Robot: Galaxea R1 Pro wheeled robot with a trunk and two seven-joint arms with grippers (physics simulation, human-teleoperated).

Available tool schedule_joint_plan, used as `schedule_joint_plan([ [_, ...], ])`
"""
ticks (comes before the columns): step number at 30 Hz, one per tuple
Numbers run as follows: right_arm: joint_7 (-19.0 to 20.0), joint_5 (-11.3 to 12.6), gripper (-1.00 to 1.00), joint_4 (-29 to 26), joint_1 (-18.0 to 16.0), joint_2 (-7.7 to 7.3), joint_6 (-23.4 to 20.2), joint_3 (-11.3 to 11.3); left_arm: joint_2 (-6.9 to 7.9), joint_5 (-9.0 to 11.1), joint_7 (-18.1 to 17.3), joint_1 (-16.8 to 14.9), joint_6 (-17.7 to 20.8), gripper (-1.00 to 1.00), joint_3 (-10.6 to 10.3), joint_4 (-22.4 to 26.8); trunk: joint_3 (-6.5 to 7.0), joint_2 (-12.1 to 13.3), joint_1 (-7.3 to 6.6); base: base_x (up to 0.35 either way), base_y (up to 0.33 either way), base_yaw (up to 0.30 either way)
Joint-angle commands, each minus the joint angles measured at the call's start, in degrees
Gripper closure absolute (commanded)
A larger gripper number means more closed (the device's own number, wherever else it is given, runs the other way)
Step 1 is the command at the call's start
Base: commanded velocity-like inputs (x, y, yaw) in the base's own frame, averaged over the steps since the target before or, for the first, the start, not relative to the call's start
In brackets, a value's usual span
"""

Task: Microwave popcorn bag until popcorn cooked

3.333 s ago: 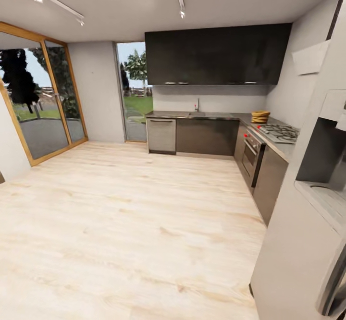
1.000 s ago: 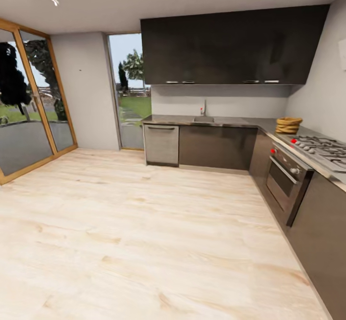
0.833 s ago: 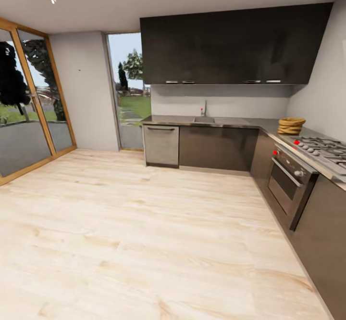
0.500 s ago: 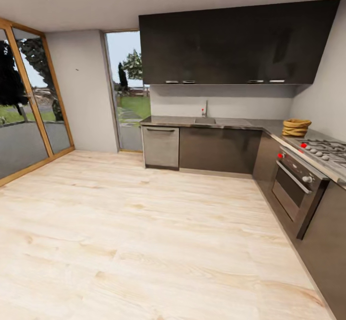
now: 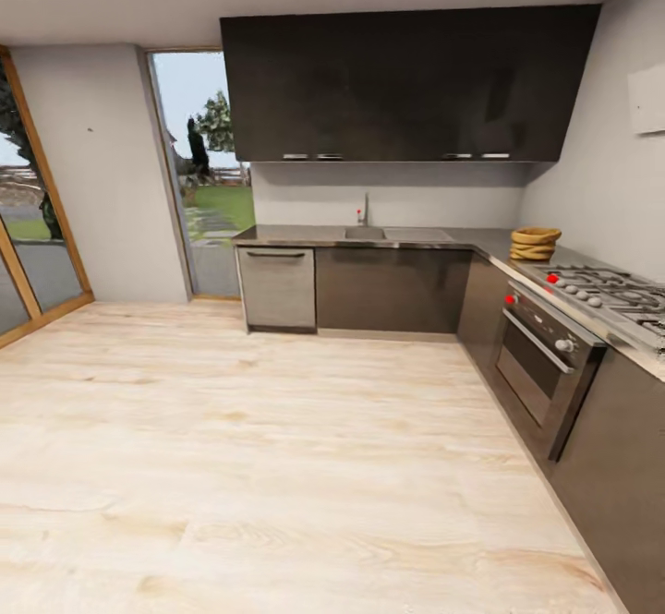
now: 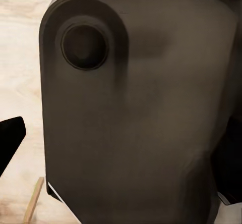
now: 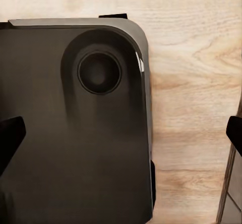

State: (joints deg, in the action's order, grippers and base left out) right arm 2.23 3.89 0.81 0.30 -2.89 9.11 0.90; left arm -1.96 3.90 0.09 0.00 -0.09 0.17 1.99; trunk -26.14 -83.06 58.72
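1. Running along the far wall and turning down the right side, the worktop (image 5: 434,238) carries a tan popcorn bag beside the gas hob (image 5: 605,292).
2. Each wrist view looks down on the robot's dark base (image 7: 70,128) over the wooden floor (image 5: 259,448).
3. The right gripper is released.

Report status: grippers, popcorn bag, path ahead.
Right gripper open, empty, over the robot's base. Left gripper: state unclear. Tan rolled-rim popcorn bag on the countertop beside the gas hob. Wooden floor between.

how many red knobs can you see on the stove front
2 red knobs: one at the hob's near-left corner beside the burners, one lower on the oven front's top left. Others may be hidden; another knob looks silver.
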Motion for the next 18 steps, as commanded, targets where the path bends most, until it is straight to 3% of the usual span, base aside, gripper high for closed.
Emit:
schedule_joint_plan([
  [1,0.2,0.5,-1.0,0.1,0.0,-0.01,0.3,0.1,-0.12,0.3,0.1,0.0,-0.1,-1.0,0.0,0.0,-0.04,0.0,0.01,0.02,0.01,-0.244],
  [15,0.2,0.8,-1.0,0.1,0.0,0.07,0.3,0.2,-0.23,0.3,0.1,0.0,-0.1,-1.0,0.0,0.1,-0.04,0.0,0.01,0.002,0.001,-0.244],
  [18,0.2,0.9,-1.0,0.1,0.0,0.0,0.3,0.2,-0.17,0.4,0.0,0.0,0.0,-1.0,0.0,0.0,-0.04,0.0,0.01,0.156,0.018,-0.244],
])
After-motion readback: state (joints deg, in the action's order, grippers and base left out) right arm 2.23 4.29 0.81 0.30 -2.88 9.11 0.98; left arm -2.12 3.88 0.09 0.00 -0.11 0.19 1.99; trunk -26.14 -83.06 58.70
